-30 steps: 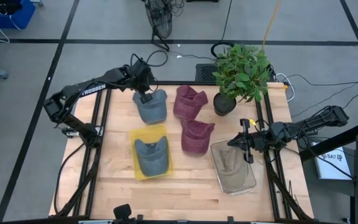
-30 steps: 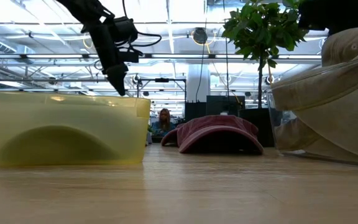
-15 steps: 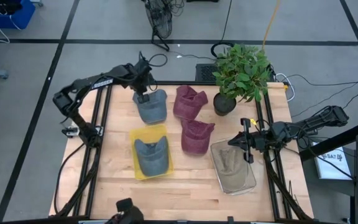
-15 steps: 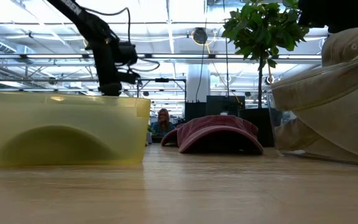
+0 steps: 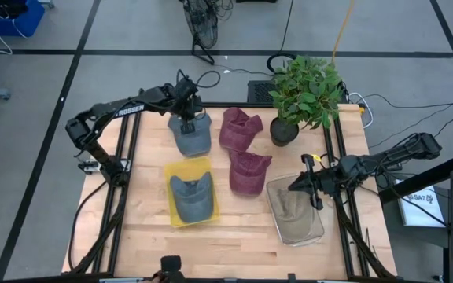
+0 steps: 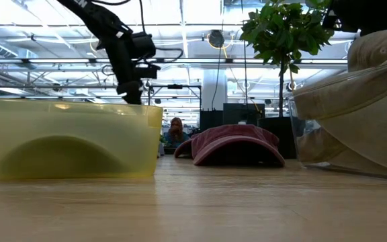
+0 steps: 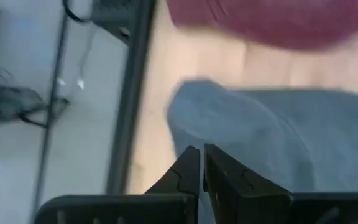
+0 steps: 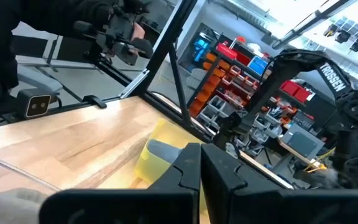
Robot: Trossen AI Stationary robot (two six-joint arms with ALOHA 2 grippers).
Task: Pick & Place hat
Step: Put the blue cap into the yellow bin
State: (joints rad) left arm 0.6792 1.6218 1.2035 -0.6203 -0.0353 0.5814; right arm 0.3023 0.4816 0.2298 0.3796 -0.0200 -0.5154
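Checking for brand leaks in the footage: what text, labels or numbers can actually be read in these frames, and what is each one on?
"TROSSEN": white letters on the dark left robot arm in the high view, and on its upper link in the right wrist view.
"SAT": partly readable print on the white sheet beside the table's right edge; the rest is too small.
Storage bins on the far shelving: labels too blurred to read.
The fabric caps and clear bins show no text.

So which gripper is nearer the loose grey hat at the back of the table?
Left. The left gripper sits right over the grey hat at its back edge, jaws shut. The right gripper is across the table, above the clear bin with the tan hat.
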